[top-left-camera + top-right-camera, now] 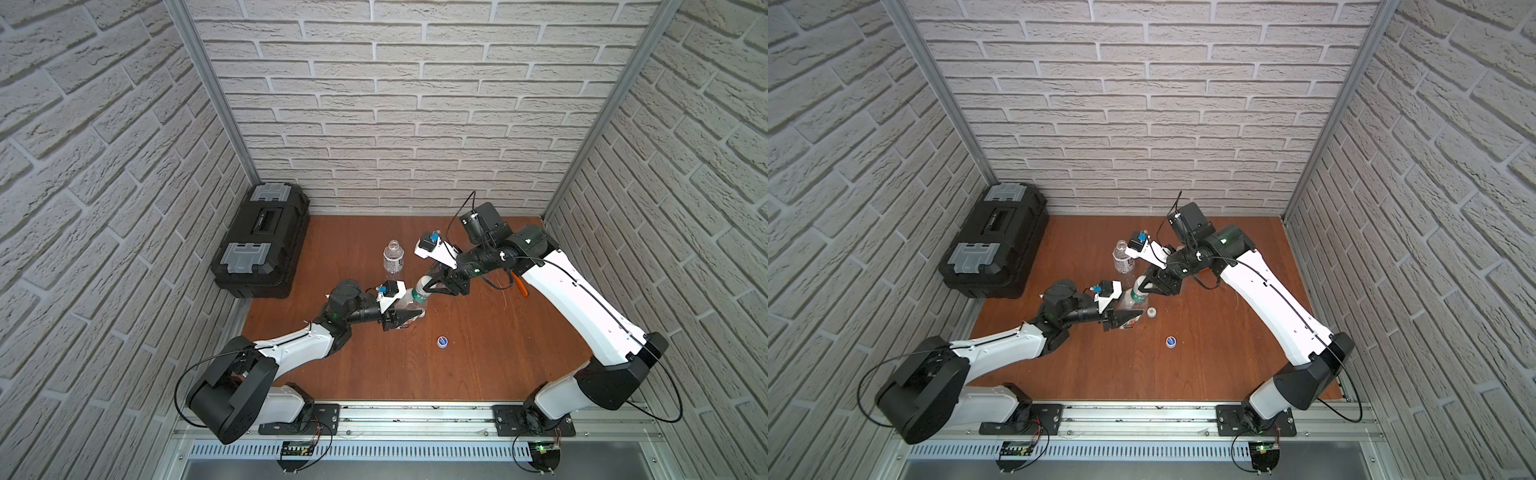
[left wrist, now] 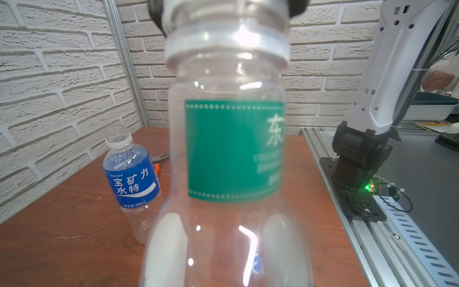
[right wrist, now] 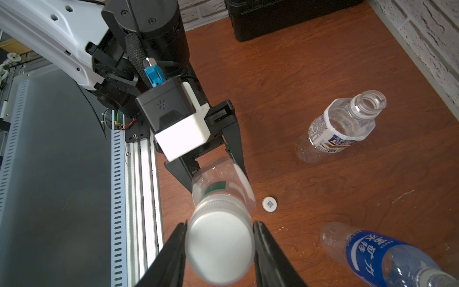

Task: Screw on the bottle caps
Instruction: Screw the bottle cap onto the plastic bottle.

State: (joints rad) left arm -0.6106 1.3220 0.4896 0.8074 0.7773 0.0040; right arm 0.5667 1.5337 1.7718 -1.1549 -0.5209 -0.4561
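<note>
"宝矿力水特" and "500mL" on the blue-labelled bottle [image 2: 131, 179]; "东" on the green-banded bottle [image 2: 233, 149].

Glossy clear plastic bottle [image 2: 223, 236], matt white plastic cap [image 3: 219, 251], smooth wood-grain tabletop [image 1: 478, 374], matt black plastic toolbox [image 1: 262, 245], rough brick-textured walls [image 1: 415, 104].

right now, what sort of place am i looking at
Probably a robot test booth, not a home: brick-print wall panels on metal posts, two robot arms bolted to a rail at a wooden table.
</note>
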